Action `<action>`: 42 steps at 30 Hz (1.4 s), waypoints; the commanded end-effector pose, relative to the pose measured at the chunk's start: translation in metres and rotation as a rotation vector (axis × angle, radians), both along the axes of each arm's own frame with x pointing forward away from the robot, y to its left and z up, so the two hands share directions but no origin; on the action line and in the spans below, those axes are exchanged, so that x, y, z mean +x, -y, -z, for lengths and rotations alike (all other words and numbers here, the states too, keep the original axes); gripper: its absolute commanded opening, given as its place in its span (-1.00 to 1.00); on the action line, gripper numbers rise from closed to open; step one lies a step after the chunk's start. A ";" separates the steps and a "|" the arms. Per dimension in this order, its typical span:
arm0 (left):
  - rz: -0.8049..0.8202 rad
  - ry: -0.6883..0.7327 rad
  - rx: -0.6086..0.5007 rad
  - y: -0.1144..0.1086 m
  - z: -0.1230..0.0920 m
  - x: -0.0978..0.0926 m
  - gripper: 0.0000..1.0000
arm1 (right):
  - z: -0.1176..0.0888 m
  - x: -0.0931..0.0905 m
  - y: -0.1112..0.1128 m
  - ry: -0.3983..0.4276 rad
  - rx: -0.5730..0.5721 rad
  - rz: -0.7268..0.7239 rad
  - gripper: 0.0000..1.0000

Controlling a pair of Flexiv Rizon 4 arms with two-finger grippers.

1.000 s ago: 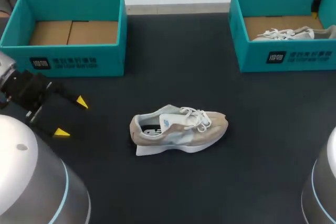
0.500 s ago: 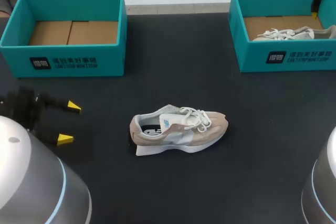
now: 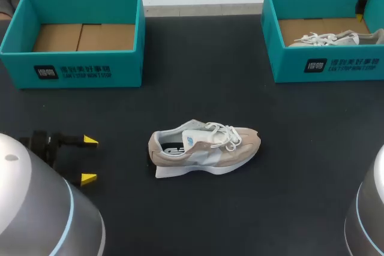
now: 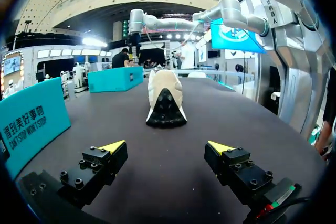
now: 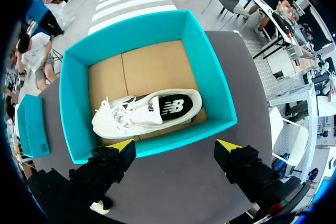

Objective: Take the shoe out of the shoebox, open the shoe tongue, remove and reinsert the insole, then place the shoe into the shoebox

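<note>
A beige, white-laced shoe (image 3: 204,148) lay on the dark worktop (image 3: 198,76), apart from two teal shoeboxes (image 3: 90,70), one holding a white shoe (image 3: 327,39). The left claw (image 3: 89,159) and right claw (image 5: 176,145) gaped wide.

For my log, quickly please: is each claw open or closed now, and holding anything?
Left claw: open, holding nothing.
Right claw: open, holding nothing.

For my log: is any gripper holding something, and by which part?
Nothing is held. The left gripper is open, apart from the shoe; the right gripper is open.
</note>
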State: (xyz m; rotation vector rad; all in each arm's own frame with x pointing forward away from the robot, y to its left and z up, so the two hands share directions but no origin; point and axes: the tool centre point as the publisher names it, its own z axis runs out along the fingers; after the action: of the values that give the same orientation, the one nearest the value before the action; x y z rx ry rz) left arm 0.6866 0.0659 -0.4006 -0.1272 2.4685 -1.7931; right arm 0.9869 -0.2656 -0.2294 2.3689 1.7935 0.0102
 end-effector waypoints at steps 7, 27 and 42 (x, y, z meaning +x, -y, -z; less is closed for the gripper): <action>-0.059 0.018 -0.003 0.003 0.004 -0.003 1.00 | 0.000 0.000 0.000 0.002 0.001 0.000 1.00; -0.028 0.023 -0.012 0.045 0.005 0.000 1.00 | 0.000 0.000 0.000 0.002 0.001 0.000 1.00; 0.016 0.016 -0.043 0.095 0.002 0.019 1.00 | 0.000 0.000 0.000 0.002 0.001 0.000 1.00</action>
State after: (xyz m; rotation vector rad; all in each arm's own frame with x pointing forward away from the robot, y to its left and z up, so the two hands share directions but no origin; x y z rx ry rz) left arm 0.7008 -0.0197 -0.3989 -0.0882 2.4266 -1.8460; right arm 0.9869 -0.2656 -0.2295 2.3689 1.7936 0.0102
